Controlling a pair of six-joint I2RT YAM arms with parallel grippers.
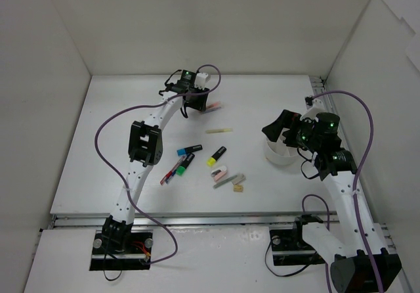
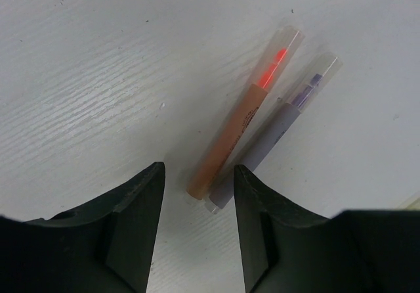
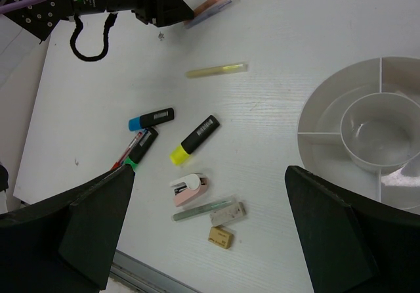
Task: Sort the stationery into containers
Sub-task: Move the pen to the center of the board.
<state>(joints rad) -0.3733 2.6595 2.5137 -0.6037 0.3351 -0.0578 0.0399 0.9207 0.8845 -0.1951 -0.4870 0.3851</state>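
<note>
White and bare, the tub (image 3: 335, 102) and its middle cup (image 3: 377, 132) hold nothing, so no item is sorted yet. Highlighters (image 3: 195, 138), erasers (image 3: 190, 189) and a pale stick (image 3: 216, 70) lie loose on the bench (image 3: 275, 56), apart from the tub. At the far side two pens (image 2: 230, 132) lie side by side. The left fingers (image 2: 134, 221) stand part open with the pens' near ends between them, gripping neither as far as shows — a grasp seems next. The right fingers (image 3: 92, 221) gape wide by the tub, empty.

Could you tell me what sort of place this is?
Probably a robotics lab test cell: white walls box in a white table, and two arms with purple cables are bolted at its near edge.
</note>
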